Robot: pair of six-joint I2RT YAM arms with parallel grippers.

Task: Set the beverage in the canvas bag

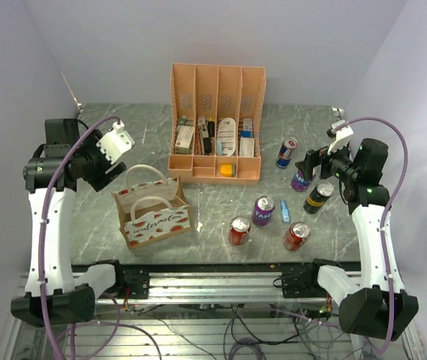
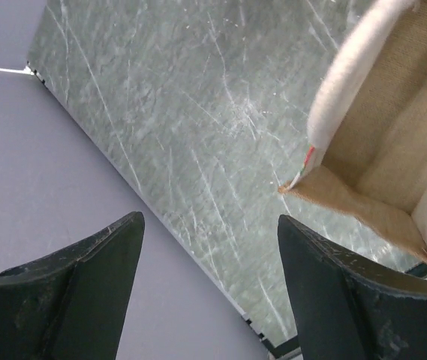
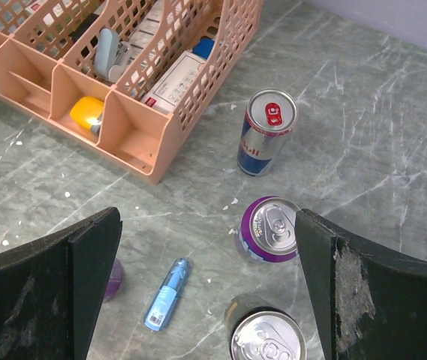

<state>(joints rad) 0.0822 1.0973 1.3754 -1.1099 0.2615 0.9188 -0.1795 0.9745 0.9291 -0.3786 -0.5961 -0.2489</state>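
While the left claw (image 2: 209, 225) and right claw (image 3: 207, 221) gape empty, six cans (image 1: 263, 211) stand near one canvas bag (image 1: 157, 221).

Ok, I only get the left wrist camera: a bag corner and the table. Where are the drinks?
Observer: Six cans stand on the table, right of the canvas bag.
Operator: Is the right claw holding one?
Observer: No, the right claw is open and empty, with a purple can below it.
Operator: What's behind the bag?
Observer: A peach file organiser holding small boxes.
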